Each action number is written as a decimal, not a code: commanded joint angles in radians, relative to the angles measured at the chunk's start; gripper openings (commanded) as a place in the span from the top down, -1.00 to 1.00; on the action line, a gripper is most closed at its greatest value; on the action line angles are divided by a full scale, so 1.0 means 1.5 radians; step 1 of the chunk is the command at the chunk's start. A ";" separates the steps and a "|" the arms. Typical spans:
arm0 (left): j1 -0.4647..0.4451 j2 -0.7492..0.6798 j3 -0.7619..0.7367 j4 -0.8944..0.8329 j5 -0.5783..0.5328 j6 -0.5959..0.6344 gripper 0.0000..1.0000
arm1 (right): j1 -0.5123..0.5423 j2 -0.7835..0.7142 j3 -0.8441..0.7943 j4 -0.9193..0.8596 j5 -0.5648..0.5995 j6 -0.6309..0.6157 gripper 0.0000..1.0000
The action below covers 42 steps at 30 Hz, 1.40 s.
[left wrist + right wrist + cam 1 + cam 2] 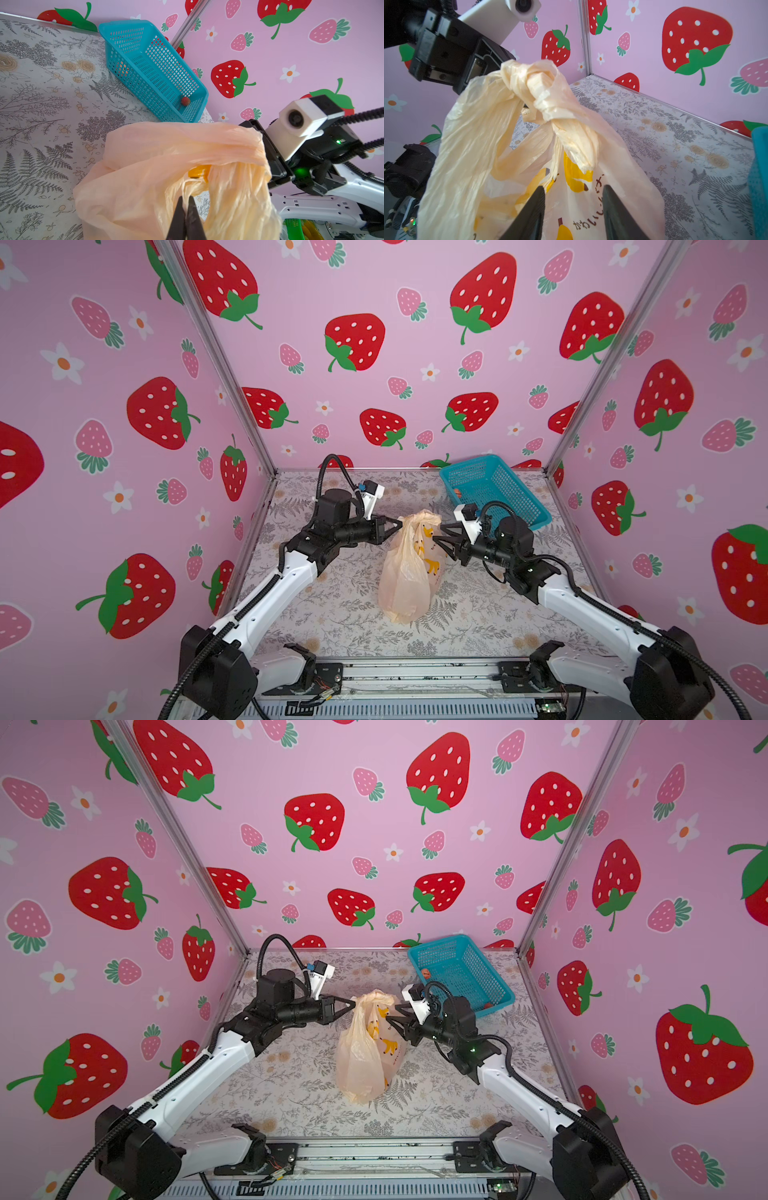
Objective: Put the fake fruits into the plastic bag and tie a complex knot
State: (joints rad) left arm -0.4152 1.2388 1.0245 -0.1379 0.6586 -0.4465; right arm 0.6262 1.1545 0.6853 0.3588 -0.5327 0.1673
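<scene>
The peach plastic bag (409, 572) (365, 1052) with yellow banana prints stands upright mid-table. Its handles are twisted into a knot (537, 89) at the top. My left gripper (401, 524) (354, 1003) (185, 199) is shut on a gathered strip of the bag (145, 158) near that top. On the opposite side, my right gripper (436, 534) (390, 1013) (573, 188) is open, its jaws apart against the bag's printed side (583, 207). One small red fake fruit (185, 101) lies in the basket, and an orange one (457, 492) (425, 972) too. Whatever is inside the bag is hidden.
A blue mesh basket (494, 489) (461, 969) (149, 68) stands at the back right, just behind my right wrist. Pink strawberry-print walls close in three sides. The floral table surface (332, 605) lies bare around the bag.
</scene>
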 commanded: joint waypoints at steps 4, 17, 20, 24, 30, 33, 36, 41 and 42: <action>-0.001 -0.005 -0.001 0.018 0.012 -0.003 1.00 | 0.002 0.023 0.017 0.070 -0.018 0.044 0.12; -0.001 -0.004 -0.001 0.018 0.013 -0.002 1.00 | 0.002 0.044 0.032 0.107 0.006 0.065 0.16; -0.001 -0.003 -0.001 0.019 0.013 -0.002 1.00 | 0.001 0.049 0.035 0.115 0.007 0.070 0.17; -0.001 -0.002 -0.001 0.022 0.014 -0.004 1.00 | 0.001 0.055 0.040 0.122 0.005 0.075 0.20; -0.001 -0.001 -0.002 0.023 0.016 -0.004 1.00 | -0.002 0.054 0.041 0.132 -0.004 0.080 0.24; -0.001 -0.001 -0.003 0.023 0.017 -0.004 1.00 | -0.005 0.051 0.039 0.132 -0.002 0.080 0.25; -0.002 -0.001 -0.003 0.024 0.017 -0.005 1.00 | -0.007 0.050 0.040 0.132 -0.002 0.083 0.29; -0.002 -0.001 -0.003 0.025 0.017 -0.005 1.00 | -0.009 0.051 0.043 0.132 -0.003 0.084 0.35; -0.002 0.000 -0.003 0.025 0.017 -0.006 1.00 | -0.010 0.051 0.043 0.133 -0.002 0.084 0.35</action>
State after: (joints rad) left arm -0.4152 1.2388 1.0233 -0.1303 0.6659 -0.4503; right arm 0.6167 1.2369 0.7170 0.5304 -0.5289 0.2878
